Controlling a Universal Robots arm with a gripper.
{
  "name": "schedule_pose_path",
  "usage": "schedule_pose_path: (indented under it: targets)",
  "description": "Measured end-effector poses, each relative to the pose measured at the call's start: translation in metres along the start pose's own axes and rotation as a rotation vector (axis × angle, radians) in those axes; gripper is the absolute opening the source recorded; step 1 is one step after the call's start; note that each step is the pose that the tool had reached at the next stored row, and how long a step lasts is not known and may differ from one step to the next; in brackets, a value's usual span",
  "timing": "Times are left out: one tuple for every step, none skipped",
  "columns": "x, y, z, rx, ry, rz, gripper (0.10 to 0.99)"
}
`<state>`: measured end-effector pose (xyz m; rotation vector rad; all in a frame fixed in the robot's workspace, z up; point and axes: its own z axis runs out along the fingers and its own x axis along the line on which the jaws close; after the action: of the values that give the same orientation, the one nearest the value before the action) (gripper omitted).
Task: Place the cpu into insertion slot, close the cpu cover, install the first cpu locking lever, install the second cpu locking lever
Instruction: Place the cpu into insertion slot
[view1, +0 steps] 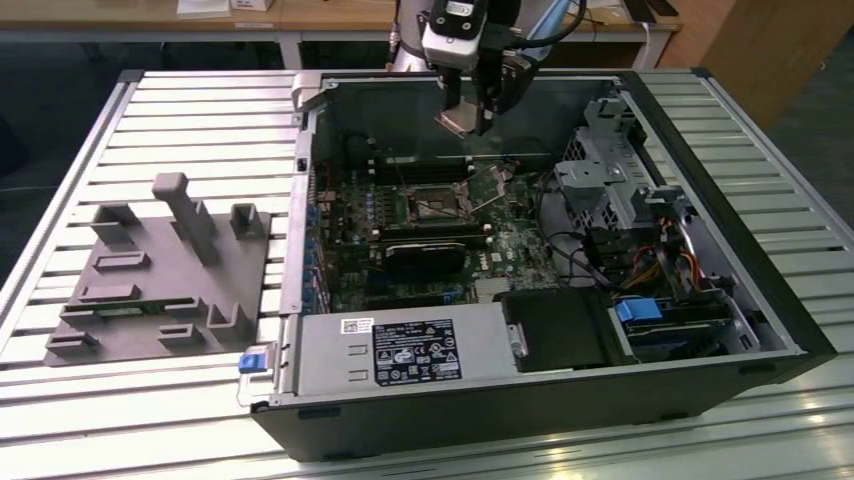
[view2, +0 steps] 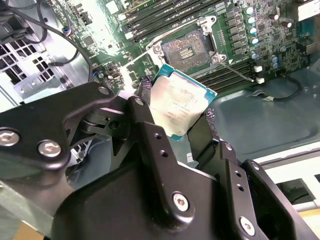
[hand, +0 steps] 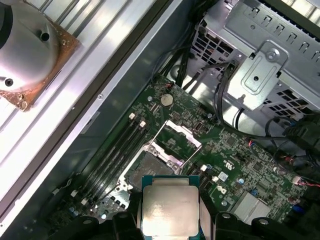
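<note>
free room above insertion slot (hand: 150, 167), open cpu cover (hand: 181, 139) beside it

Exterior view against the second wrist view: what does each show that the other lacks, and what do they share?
Exterior view: the whole open computer case and a grey fixture block beside it on the slatted table. Second wrist view: the cpu clamped between the fingers, metal top plain. Both: the gripper and the uncovered insertion slot.
</note>
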<state>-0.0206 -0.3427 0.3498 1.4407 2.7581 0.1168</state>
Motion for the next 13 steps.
schedule_pose_path:
  targets:
    - [0.0000, 0.0000, 0.0001, 0.000, -0.0006, 0.006, 0.541]
    - [0.0001, 0.0000, 0.0001, 0.000, -0.0012, 0.011, 0.541]
    - [0.0001, 0.0001, 0.0001, 0.000, -0.0019, 0.017, 0.541]
    - [0.0001, 0.0001, 0.0002, 0.000, -0.0025, 0.022, 0.541]
    - [0.0002, 0.0001, 0.0002, 0.000, -0.0031, 0.028, 0.541]
    - [0.0002, 0.0001, 0.0003, 0.000, -0.0037, 0.033, 0.541]
    - [0.0002, 0.0001, 0.0003, 0.000, -0.0043, 0.039, 0.541]
    - [0.0003, 0.0002, 0.0004, 0.001, -0.0050, 0.045, 0.541]
    - [0.0003, 0.0002, 0.0004, 0.001, -0.0055, 0.050, 0.541]
    - [0.0003, 0.0002, 0.0004, 0.001, -0.0062, 0.056, 0.541]
    - [0.0004, 0.0002, 0.0005, 0.001, -0.0068, 0.061, 0.541]
    - [0.0004, 0.0003, 0.0005, 0.001, -0.0074, 0.067, 0.541]
    - [0.0004, 0.0003, 0.0006, 0.001, -0.0081, 0.073, 0.541]
